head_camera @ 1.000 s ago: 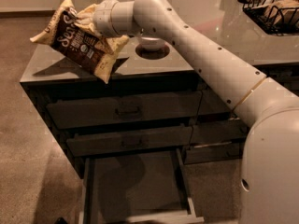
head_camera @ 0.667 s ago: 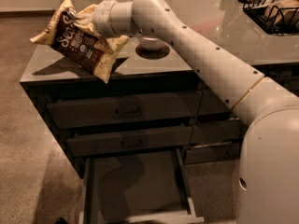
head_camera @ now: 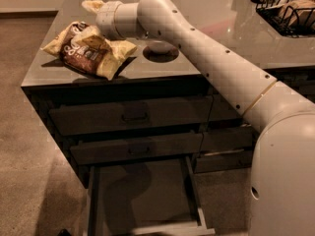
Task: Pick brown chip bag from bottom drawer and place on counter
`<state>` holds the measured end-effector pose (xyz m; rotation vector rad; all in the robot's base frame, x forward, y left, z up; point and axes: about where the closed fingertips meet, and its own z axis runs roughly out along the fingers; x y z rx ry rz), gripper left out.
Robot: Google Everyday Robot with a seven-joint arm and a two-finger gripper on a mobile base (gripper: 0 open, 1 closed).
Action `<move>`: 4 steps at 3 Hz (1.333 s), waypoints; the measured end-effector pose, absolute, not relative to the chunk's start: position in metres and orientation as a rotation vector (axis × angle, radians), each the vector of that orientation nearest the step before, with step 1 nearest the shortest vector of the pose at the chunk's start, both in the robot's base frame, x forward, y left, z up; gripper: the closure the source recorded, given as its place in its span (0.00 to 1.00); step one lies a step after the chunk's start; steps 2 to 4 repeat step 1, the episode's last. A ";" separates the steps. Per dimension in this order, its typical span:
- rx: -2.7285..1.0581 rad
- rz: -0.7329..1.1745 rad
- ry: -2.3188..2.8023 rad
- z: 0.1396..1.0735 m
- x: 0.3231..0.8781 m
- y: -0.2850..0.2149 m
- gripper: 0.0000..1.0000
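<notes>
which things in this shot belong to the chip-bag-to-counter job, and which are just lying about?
Job:
- brown chip bag, lying on the counter
- bottom drawer, pulled open
- gripper, just over the bag

Lying about:
- wire basket, far right of the counter
- bowl, under the arm
- upper drawers, closed

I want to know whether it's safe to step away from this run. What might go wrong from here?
1. The chip bag lies near the left front corner of the counter, with the gripper right at it. If the gripper drags the bag while pulling away, it may slide off the edge.
2. The bottom drawer stands pulled out beside the robot's base. A careless move of the base might knock it.
</notes>
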<state>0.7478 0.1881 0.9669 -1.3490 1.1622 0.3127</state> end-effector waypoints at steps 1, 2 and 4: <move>-1.350 0.314 1.162 0.966 0.747 0.189 0.00; -1.350 0.314 1.162 0.966 0.747 0.189 0.00; -1.350 0.314 1.162 0.966 0.747 0.189 0.00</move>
